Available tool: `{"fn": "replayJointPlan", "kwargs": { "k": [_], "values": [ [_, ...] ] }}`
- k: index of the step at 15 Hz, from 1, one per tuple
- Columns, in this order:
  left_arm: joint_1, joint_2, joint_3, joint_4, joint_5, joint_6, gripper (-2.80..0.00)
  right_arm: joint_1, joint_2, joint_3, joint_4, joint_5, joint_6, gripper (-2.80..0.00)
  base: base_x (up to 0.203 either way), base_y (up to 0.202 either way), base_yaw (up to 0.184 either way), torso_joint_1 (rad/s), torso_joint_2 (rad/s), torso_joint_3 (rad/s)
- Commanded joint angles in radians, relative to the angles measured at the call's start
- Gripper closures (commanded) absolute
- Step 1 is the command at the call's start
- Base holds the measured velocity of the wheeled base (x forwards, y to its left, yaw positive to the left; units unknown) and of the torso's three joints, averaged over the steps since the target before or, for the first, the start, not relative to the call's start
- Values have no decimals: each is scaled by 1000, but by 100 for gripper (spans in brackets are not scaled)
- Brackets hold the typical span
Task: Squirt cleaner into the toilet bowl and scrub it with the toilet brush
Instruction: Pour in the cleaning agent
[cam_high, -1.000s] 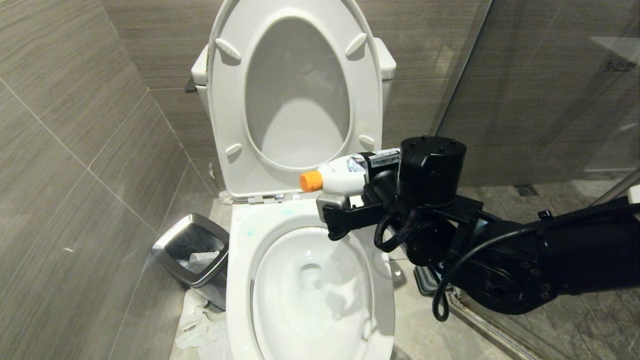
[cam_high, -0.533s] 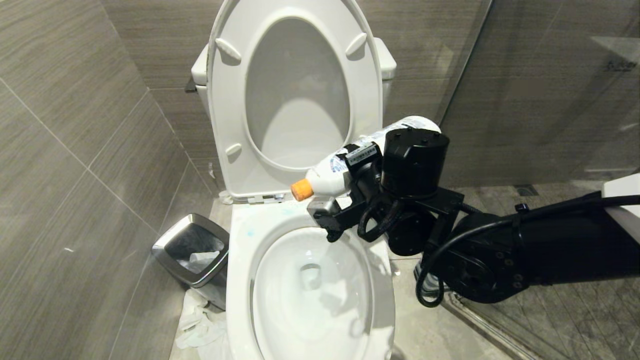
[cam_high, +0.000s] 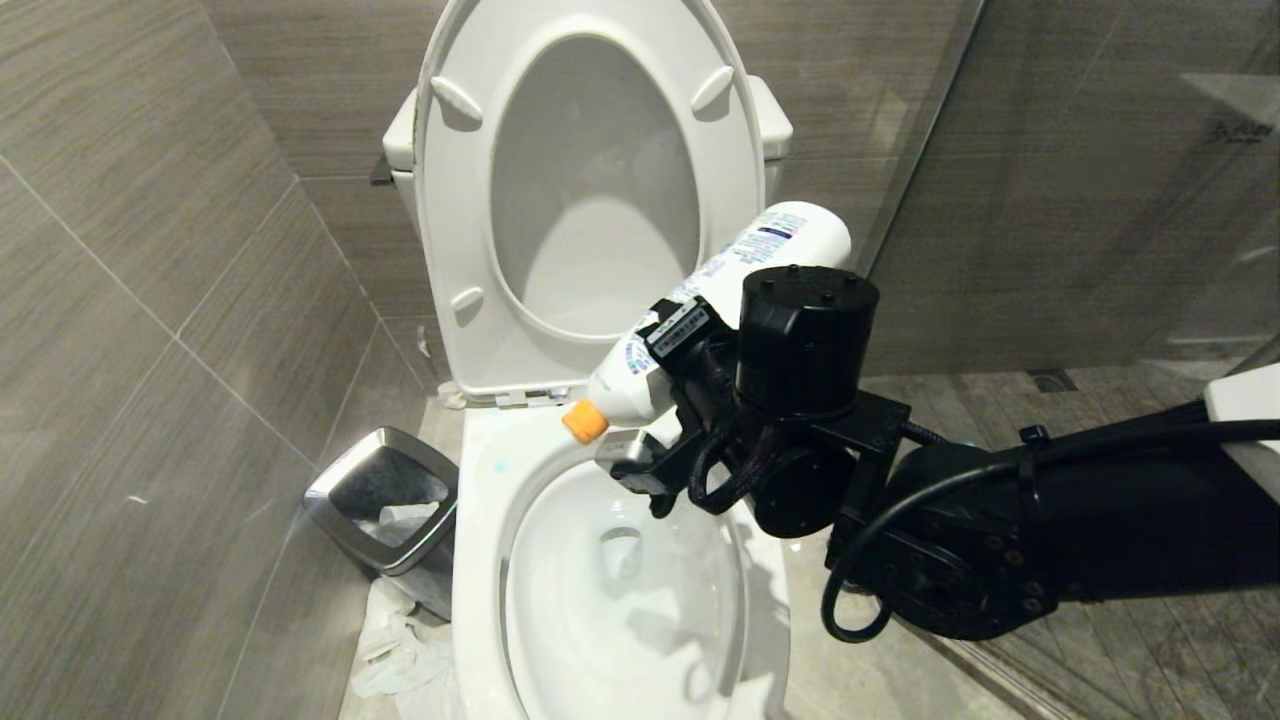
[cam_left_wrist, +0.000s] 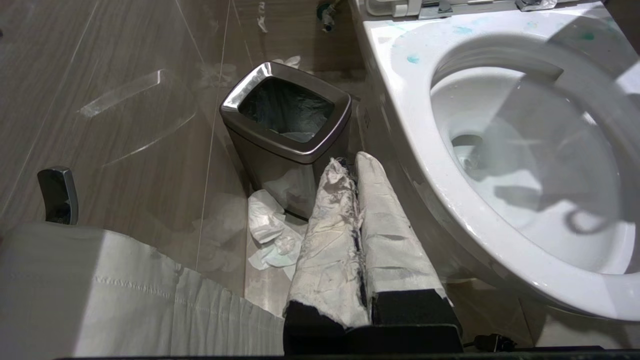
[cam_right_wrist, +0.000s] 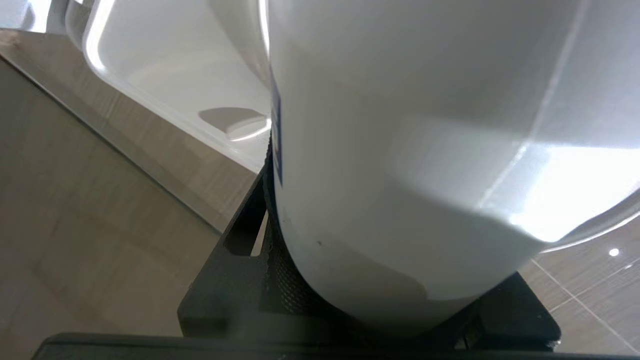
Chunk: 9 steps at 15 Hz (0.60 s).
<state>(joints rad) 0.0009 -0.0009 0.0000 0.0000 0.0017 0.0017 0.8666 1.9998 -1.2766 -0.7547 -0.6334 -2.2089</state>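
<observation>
Tilting nozzle-down above the toilet bowl, the cleaner lies on a slant: its orange cap is the low end, hanging over the back of the bowl's rim, and its flat bottom is the high end, raised toward the upright seat and lid. So the bottle's long axis points from up by the seat down into the bowl's opening, which sits just below and ahead of the cap. Whether any liquid is leaving the nozzle cannot be told.

The right claw grips the bottle across its middle, jaws about halfway spread and pressed against its white sides; the right wrist view shows the body filling the gap between the black fingers. This arm reaches over the bowl from the shower-glass side.

The left claw is parked low beside the bowl's outer wall, its padded fingers closed together and holding nothing, with the steel-rimmed bin just beyond its tips. The toilet brush is not in view.

My guess: the squeeze depends on keeping the cap over the opening.
</observation>
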Motion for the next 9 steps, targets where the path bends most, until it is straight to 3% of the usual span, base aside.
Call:
{"fn": "replayJointPlan", "kwargs": {
  "k": [1,4,7,9],
  "values": [
    [1,1,0,0,0,0,0,3,-9,2,-5,-17,-18,0,0,0,0,0,0,0],
    [1,1,0,0,1,0,0,3,-13,8,-5,-20,-21,0,0,0,0,0,0,0],
    [1,1,0,0,0,0,0,3,-27,8,-5,-22,-97,0,0,0,0,0,0,0],
    [2,1,0,0,0,0,0,3,-26,8,-5,-24,-104,0,0,0,0,0,0,0]
  ]
}}
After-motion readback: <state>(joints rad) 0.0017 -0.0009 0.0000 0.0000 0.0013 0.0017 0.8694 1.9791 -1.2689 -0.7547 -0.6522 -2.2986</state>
